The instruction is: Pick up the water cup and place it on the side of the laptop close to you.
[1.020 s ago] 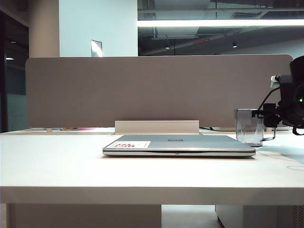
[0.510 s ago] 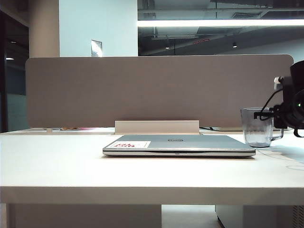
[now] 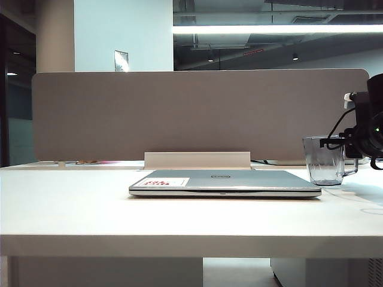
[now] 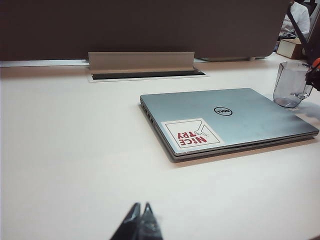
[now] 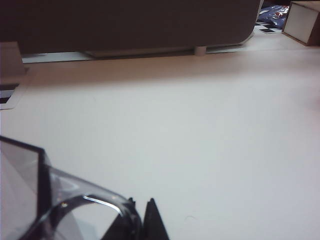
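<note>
The water cup (image 3: 326, 160), a clear blue-grey mug, stands upright just right of the laptop's far right corner, and it also shows in the left wrist view (image 4: 292, 85). My right gripper (image 3: 335, 143) reaches in from the right and is shut on the cup's handle. In the right wrist view the handle runs between the dark fingertips of the right gripper (image 5: 141, 206). The closed silver laptop (image 3: 224, 182) lies flat mid-table. My left gripper (image 4: 141, 207) is shut and empty, low over the bare table well in front of the laptop (image 4: 227, 120).
A grey partition (image 3: 197, 113) closes off the back of the desk, with a beige cable tray (image 3: 197, 159) at its foot. A small box (image 5: 302, 22) sits behind the partition's right end. The white table (image 3: 179, 218) stretches in front of the laptop.
The right gripper has shut on the cup. The cup has shifted a little to the right, away from the laptop's corner, and turned so its handle shows.
</note>
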Available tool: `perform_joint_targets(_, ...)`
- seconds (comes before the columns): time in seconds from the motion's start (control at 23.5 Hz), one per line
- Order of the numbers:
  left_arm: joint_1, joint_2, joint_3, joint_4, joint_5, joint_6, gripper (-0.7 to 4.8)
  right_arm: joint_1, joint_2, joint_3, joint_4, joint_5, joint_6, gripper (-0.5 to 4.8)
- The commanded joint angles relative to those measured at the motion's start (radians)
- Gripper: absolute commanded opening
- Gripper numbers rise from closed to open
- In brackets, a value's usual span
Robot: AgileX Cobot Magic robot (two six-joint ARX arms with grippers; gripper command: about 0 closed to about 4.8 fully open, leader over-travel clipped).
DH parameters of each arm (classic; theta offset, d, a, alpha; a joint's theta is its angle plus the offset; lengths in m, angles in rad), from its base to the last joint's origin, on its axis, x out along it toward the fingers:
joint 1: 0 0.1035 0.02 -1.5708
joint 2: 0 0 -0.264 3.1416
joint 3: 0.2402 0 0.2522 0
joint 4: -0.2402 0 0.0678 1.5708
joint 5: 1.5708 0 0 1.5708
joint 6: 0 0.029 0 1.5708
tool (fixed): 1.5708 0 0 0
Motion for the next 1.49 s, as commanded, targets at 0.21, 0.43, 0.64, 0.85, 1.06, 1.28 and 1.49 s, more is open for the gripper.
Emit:
perform_joint_targets(0.21,0.0,0.001,0.002,0.004,-0.002,0.0,-0.03,0.0,-0.07,-0.009,-0.053,-0.008,-0.019,-0.01)
perform_joint_targets(0.43,0.0,0.001,0.002,-0.029,-0.002,0.001,-0.03,0.0,-0.136,-0.048,-0.103,-0.028,-0.019,-0.01)
perform_joint_targets(0.64,0.0,0.001,0.002,-0.028,-0.002,0.001,-0.03,0.0,-0.271,-0.17,-0.102,-0.088,-0.019,-0.01)
perform_joint_targets(0.85,0.0,0.001,0.002,-0.028,-0.002,0.001,-0.03,0.003,-0.389,-0.275,-0.103,-0.116,-0.01,-0.01)
perform_joint_targets(1.06,0.0,0.001,0.002,-0.028,-0.002,0.001,-0.03,0.032,-0.542,-0.402,-0.11,-0.156,0.052,-0.01)
perform_joint_targets(1.28,0.0,0.001,0.002,-0.028,-0.002,0.001,-0.03,0.192,-0.663,-0.476,-0.149,-0.154,0.053,-0.02)
perform_joint_targets(1.49,0.0,0.001,0.002,-0.028,-0.002,0.0,-0.03,0.344,-0.68,-0.495,-0.168,-0.096,0.053,-0.02)
